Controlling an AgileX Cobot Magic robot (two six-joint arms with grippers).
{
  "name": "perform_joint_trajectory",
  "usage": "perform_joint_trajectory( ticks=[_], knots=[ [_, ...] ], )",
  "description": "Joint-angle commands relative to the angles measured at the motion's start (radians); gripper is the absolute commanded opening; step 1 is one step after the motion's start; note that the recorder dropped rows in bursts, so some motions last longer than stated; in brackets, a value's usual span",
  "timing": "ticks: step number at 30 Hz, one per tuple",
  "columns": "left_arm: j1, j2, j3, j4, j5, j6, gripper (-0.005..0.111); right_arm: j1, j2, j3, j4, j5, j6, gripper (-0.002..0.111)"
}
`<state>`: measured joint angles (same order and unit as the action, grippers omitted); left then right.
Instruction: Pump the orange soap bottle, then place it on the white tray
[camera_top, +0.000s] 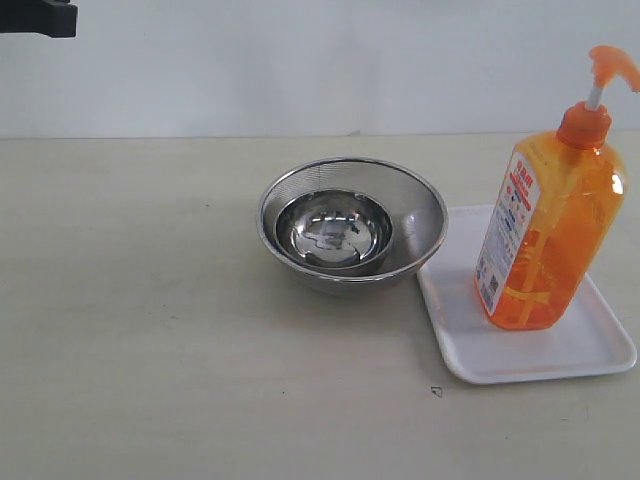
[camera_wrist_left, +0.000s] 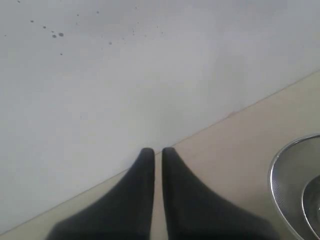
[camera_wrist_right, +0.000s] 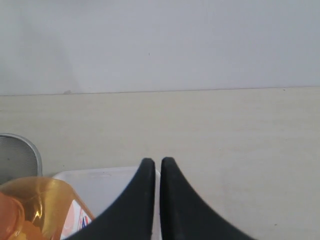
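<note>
Exterior view: orange soap bottle (camera_top: 548, 235) stands upright on the white tray (camera_top: 540, 365), pump head on top, label turned toward the mesh bowl (camera_top: 350, 225). Tray lies on the table (camera_top: 150, 350) just beside the mesh bowl, to its right as seen here; whether the rims touch, cannot tell. A smaller steel bowl (camera_top: 335, 230) sits inside the mesh bowl.

Left wrist view: left gripper (camera_wrist_left: 157, 152) closed to a thin slit, nothing held, well apart from the mesh bowl.

Right wrist view: right gripper (camera_wrist_right: 157, 162) closed the same way, empty, near the bottle but not touching it, on the bottle's far side from the mesh bowl.
</note>
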<state>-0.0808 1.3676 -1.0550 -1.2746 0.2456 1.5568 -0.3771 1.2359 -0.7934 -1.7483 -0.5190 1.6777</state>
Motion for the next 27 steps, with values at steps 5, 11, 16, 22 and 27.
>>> perform_joint_trajectory(
  ticks=[5, 11, 16, 22, 27],
  knots=[
    [0.000, -0.004, 0.003, -0.011, 0.005, 0.004, 0.005, -0.003, -0.005, 0.005, 0.004, 0.004, 0.000, 0.000],
    [0.000, -0.004, 0.003, -0.011, 0.005, 0.004, 0.005, -0.001, -0.005, 0.005, 0.004, 0.004, -0.002, 0.000],
    [0.000, -0.004, 0.003, -0.011, 0.005, 0.004, 0.005, -0.001, -0.012, 0.005, 0.004, 0.004, 0.006, 0.000],
    [0.000, -0.004, 0.003, -0.011, 0.005, 0.004, 0.005, 0.052, -0.091, 0.005, 0.004, 0.043, 0.006, 0.000],
    [0.000, -0.004, 0.003, -0.011, 0.004, 0.004, 0.005, 0.104, -0.142, 0.005, 0.004, 0.057, 0.006, 0.000]
  ],
)
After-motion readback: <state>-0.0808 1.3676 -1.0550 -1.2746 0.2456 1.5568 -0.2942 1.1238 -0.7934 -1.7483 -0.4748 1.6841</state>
